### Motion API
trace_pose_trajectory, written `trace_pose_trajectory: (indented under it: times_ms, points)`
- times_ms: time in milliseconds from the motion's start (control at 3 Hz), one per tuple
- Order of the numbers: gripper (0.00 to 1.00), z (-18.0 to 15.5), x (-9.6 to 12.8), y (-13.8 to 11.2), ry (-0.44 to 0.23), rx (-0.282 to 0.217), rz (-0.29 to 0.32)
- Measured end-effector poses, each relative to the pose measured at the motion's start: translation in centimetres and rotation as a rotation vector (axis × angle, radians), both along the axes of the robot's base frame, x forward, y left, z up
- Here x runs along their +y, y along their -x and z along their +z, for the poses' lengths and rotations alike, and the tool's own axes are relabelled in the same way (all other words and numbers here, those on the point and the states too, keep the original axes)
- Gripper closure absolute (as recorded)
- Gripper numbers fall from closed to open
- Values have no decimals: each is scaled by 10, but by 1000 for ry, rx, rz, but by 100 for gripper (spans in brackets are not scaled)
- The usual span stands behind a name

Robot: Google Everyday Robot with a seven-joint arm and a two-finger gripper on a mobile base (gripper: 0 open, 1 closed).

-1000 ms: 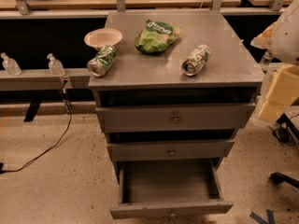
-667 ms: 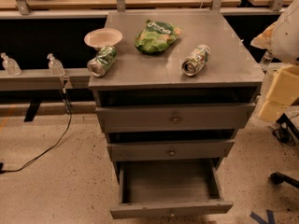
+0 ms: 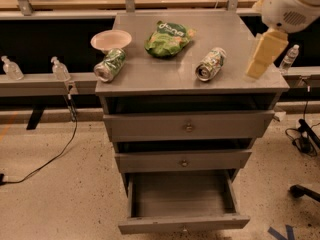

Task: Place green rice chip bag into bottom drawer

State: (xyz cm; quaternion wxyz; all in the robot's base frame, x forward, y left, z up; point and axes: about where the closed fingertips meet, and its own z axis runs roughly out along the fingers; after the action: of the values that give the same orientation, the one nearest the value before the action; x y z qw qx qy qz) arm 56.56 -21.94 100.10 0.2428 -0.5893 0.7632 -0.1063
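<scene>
The green rice chip bag point(image 3: 169, 39) lies crumpled on the grey cabinet top point(image 3: 160, 76), at the back middle. The bottom drawer point(image 3: 181, 198) is pulled out wide, and nothing shows inside it. The two drawers above it are slightly ajar. My gripper point(image 3: 263, 56) hangs from the white arm at the upper right, over the right edge of the cabinet top. It is empty, well to the right of the bag and apart from it.
Two crushed green-and-white cans lie on the top, one left point(image 3: 111, 65) and one right point(image 3: 211, 64). A pale bowl point(image 3: 111, 40) stands behind the left can. Small clear bottles point(image 3: 60, 69) stand on the side ledges. Cables point(image 3: 50, 159) and a chair base point(image 3: 305, 191) are on the floor.
My arm and gripper have moved left, from beside the cabinet's right side to over its top right edge. The bag, cans and drawers have not moved.
</scene>
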Motion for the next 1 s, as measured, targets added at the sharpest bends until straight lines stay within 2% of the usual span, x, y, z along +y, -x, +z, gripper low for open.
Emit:
trace_pose_trajectory:
  times_ms: [333,667,1000]
  points:
    - [0,10,25,-83,-81,-149,17]
    - [0,10,25,-83,-80,-147,17]
    - [0,2,32,-99,-83,-165,18]
